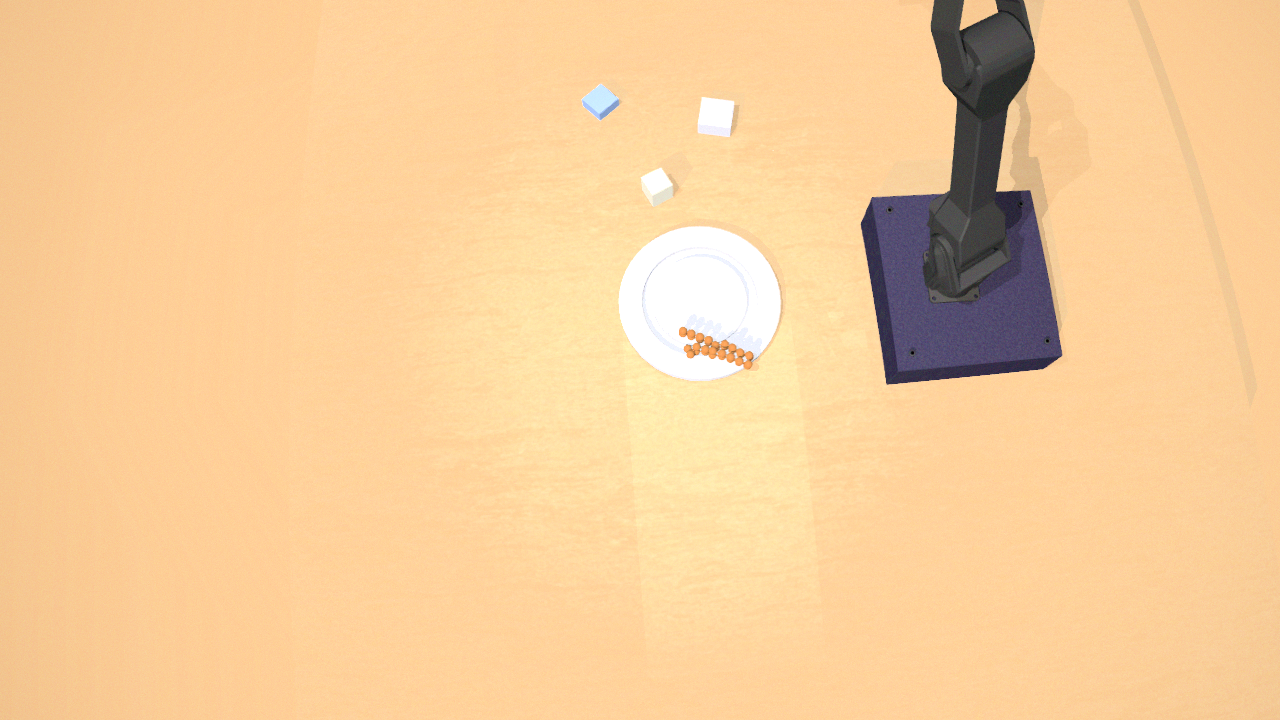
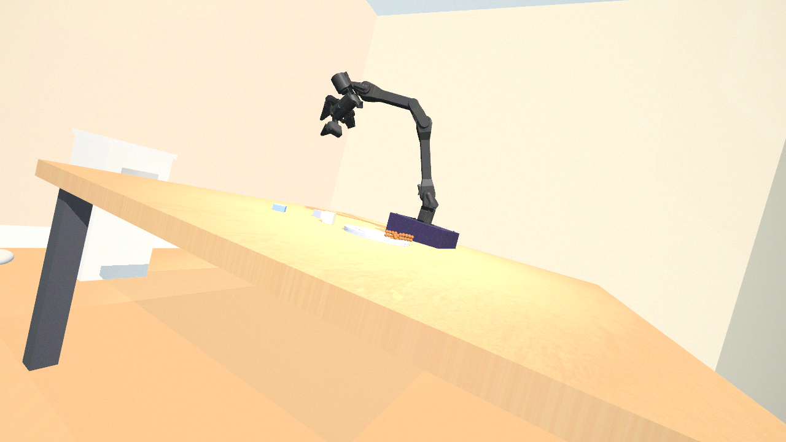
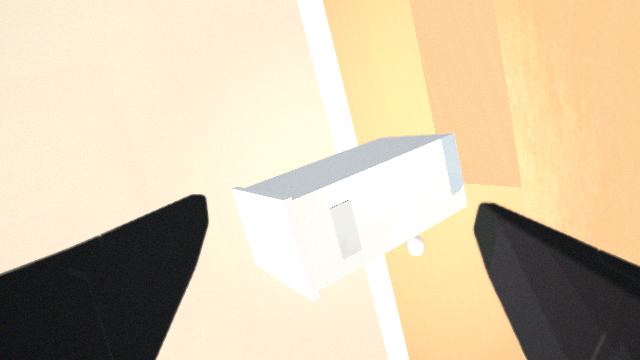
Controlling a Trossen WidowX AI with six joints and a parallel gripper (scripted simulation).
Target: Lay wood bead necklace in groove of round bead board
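Observation:
The wood bead necklace (image 1: 721, 354) (image 2: 399, 236) is a string of small orange-brown beads, bunched in close rows over the lower right part of the round bead board in the top view. Its shadow falls a little apart from it, on the board. The white round bead board (image 1: 631, 302) (image 2: 362, 231) lies flat on the table, with a circular ring inside its rim. My gripper (image 2: 322, 126) (image 3: 341, 207) is open and empty, high above the table and far from the necklace. It is out of frame in the top view.
A blue block (image 1: 600, 101) (image 2: 279, 207), a white block (image 1: 716, 116) (image 2: 317, 213) and a cream block (image 1: 657, 186) (image 2: 328, 218) lie beyond the board. The arm's dark base (image 1: 984, 331) (image 2: 434, 236) stands beside the board. A white cabinet (image 3: 390, 200) shows in the wrist view, off the table.

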